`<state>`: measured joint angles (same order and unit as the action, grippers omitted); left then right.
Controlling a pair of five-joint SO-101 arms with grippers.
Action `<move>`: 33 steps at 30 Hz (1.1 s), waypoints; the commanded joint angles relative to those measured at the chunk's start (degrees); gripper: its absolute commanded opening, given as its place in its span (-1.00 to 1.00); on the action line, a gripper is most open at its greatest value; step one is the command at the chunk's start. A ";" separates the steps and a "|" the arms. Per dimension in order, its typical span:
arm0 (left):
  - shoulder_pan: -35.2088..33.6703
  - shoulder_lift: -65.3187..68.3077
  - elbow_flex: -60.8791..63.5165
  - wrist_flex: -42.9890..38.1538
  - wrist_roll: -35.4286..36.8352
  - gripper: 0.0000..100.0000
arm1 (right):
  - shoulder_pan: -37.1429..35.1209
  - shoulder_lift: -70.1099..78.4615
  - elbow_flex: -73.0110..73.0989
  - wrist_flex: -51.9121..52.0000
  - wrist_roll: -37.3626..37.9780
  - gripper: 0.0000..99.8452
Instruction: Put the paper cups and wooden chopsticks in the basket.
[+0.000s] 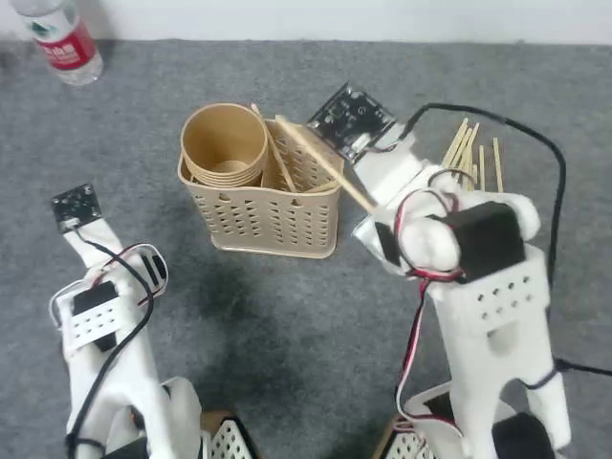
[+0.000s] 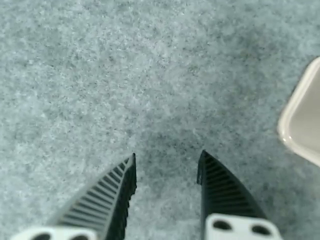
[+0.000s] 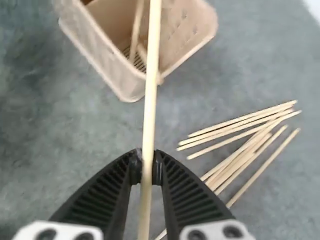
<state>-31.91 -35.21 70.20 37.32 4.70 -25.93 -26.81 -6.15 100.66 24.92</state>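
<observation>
wooden chopstick, a single one, is pinched between the fingers of the right pincer, whose jaws are pressed against its sides, with a short stretch of the stick running back past the grip. this pincer sits just beside the basket, off the end that faces the right arm. from there the stick slants over the basket's open top, its far tip above the rim near the middle; whether it touches the rim cannot be told. on the other side, nearer the arm bases than the basket, the left pincer hangs over the bare grey table with its jaws spread and nothing between them. a pale corner of the basket shows near it but apart from it. the basket itself stands upright on the table between the two arms and a little beyond them. inside it, at the end toward the left arm, the paper cups are nested in one upright stack. beside the stack a few leaning chopsticks rest against the basket's inner wall. out past the basket's right-arm end, well apart from it, the loose chopsticks lie fanned on the table. farthest off, beyond the basket toward the left arm's side, a plastic bottle with a red label lies at the table's far edge.
</observation>
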 commanded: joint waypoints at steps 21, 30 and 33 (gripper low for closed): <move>0.26 -0.44 -0.13 -1.14 0.09 -0.62 | -0.40 -1.45 -2.37 2.15 -4.13 -0.76; 0.26 -0.44 -0.13 -1.14 0.09 -0.62 | -0.57 2.42 -2.90 1.98 -3.87 -0.70; 0.26 -0.44 -0.13 -1.14 0.09 -0.62 | -0.31 3.38 -2.99 1.98 -3.96 -0.70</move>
<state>-31.91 -35.21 70.20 37.32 4.70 -26.29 -23.56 -6.24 100.66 21.32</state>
